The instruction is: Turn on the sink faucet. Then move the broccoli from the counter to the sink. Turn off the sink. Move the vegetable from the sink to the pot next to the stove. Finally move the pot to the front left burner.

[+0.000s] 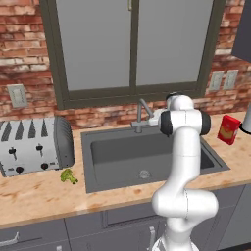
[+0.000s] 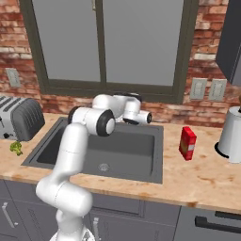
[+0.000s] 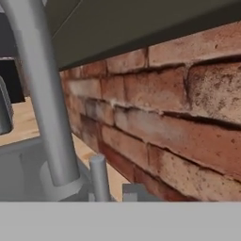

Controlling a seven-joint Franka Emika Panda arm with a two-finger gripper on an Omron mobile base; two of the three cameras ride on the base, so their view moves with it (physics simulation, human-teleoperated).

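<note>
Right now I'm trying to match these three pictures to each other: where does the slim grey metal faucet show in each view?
Left base view: slim grey metal faucet behind the dark grey sink, just left of the arm's elbow.
Right base view: hidden behind the arm.
Hand view: its stem fills the left side, lever beside the base.
Shared landmark: red brick wall behind it.

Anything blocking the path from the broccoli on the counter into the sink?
Nothing visible does. The tiny green broccoli floret lies on the tan wood-grain counter just left of the dark grey rectangular sink, in front of the silver toaster. Only bare counter and the flat sink rim lie between.
</note>
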